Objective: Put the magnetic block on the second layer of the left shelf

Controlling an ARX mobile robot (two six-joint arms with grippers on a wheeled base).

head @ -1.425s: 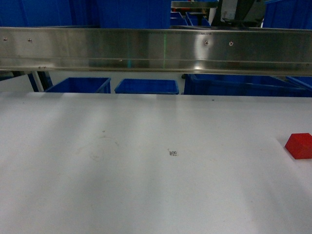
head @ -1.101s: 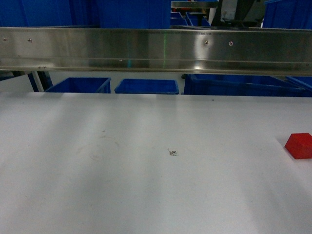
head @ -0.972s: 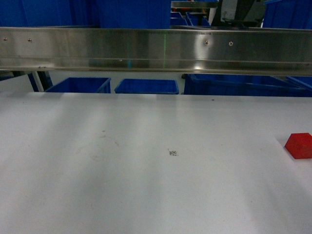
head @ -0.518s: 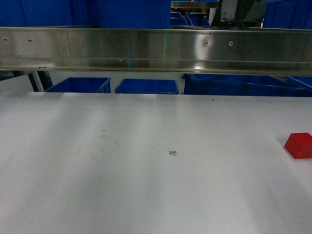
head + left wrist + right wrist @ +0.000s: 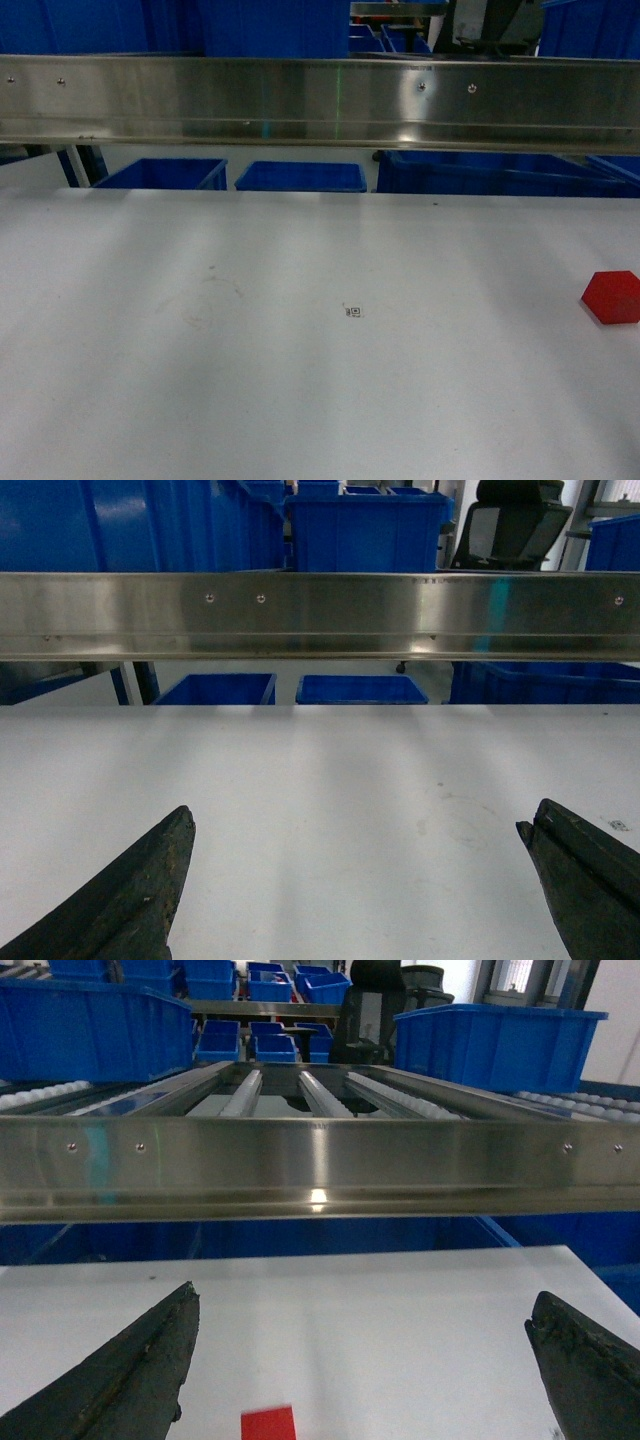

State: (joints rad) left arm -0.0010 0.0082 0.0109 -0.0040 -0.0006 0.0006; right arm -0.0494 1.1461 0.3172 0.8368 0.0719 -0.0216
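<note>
The magnetic block [image 5: 611, 297], a small red cube, sits alone on the white table [image 5: 300, 380] near its right edge. In the right wrist view the block [image 5: 268, 1424] lies low, inside the left finger and short of the tips. My right gripper [image 5: 365, 1300] is open and holds nothing. My left gripper [image 5: 355, 825] is open too, over bare table. A steel rack rail [image 5: 320, 100] crosses above the table. At the upper left a large blue bin [image 5: 90, 25] stands on the tier above that rail, which looks like the left shelf second layer. Neither gripper shows in the head view.
Smaller blue bins [image 5: 300, 177] stand beyond the table's far edge, under the rail. Above the rail run steel rollers [image 5: 310, 1090] with more blue bins [image 5: 495, 1045] on them. A small printed marker [image 5: 352, 311] lies mid-table. A black chair [image 5: 510, 525] stands behind.
The head view has shifted slightly, so the red block now shows whole near the right edge. Nothing was grasped or released.
</note>
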